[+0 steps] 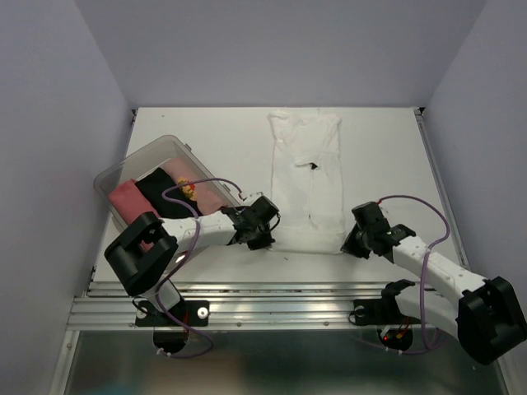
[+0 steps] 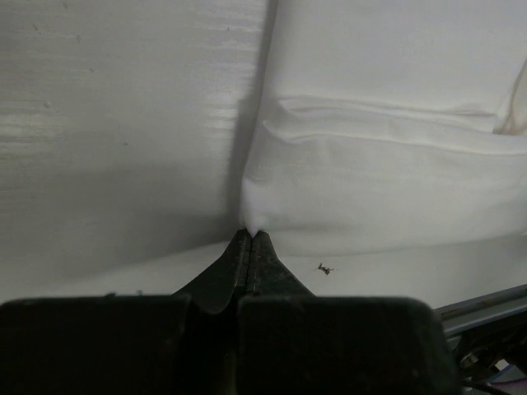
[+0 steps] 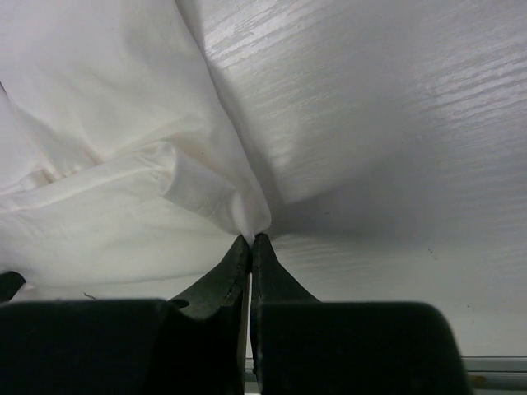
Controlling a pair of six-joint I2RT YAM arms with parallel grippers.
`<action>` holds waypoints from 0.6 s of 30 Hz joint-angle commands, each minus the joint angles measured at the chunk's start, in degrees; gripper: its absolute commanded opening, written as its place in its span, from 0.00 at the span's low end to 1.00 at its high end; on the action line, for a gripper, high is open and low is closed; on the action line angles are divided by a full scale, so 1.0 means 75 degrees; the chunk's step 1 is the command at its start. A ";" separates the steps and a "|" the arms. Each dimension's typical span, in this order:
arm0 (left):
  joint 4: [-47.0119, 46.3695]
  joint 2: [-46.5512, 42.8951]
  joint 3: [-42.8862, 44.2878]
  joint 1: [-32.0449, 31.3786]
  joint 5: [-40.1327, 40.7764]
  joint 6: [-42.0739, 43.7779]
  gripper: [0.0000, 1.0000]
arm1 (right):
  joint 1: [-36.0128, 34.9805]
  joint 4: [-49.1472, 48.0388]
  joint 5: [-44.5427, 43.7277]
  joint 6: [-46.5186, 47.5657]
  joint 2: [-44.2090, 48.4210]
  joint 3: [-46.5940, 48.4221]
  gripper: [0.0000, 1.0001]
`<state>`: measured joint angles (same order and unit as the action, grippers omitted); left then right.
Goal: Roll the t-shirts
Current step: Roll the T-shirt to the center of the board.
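Observation:
A white t-shirt (image 1: pixel 306 177) lies folded into a long strip down the middle of the table, with a small dark neck label (image 1: pixel 313 165). My left gripper (image 1: pixel 270 231) is shut on its near left corner (image 2: pixel 262 216). My right gripper (image 1: pixel 347 243) is shut on its near right corner (image 3: pixel 247 218). Both corners are lifted slightly off the table. A salmon-pink shirt (image 1: pixel 125 197), a black one (image 1: pixel 160 193) and a red/yellow-print one (image 1: pixel 188 190) lie in the clear tub.
The clear plastic tub (image 1: pixel 156 156) stands at the left of the table, close behind my left arm. A metal rail (image 1: pixel 272 300) runs along the near table edge. Grey walls close in the left, right and back.

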<state>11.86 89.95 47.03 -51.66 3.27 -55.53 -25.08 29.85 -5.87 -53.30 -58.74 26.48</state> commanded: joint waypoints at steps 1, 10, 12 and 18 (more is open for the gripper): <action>0.0821 -0.0485 0.0106 0.0032 -0.0119 0.0302 0.00 | 0.0051 0.0567 0.0009 0.0134 0.0284 0.0254 0.01; 0.0997 -0.0861 -0.0223 -0.0003 -0.0401 0.0209 0.00 | 0.0051 0.1270 0.0372 0.0145 0.0625 0.0442 0.01; 0.1079 -0.0943 -0.0223 -0.0038 -0.0658 0.0185 0.00 | 0.0051 0.1411 0.0465 0.0145 0.0730 0.0523 0.01; 0.1465 -0.1001 0.0023 -0.0061 -0.0635 0.0080 0.00 | 0.0051 0.1774 0.0513 0.0087 0.0813 0.0863 0.01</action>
<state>17.74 84.36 46.37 -51.79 -1.74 -54.98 -25.08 39.77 -1.69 -53.10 -53.58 29.61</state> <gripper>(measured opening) 0.018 0.032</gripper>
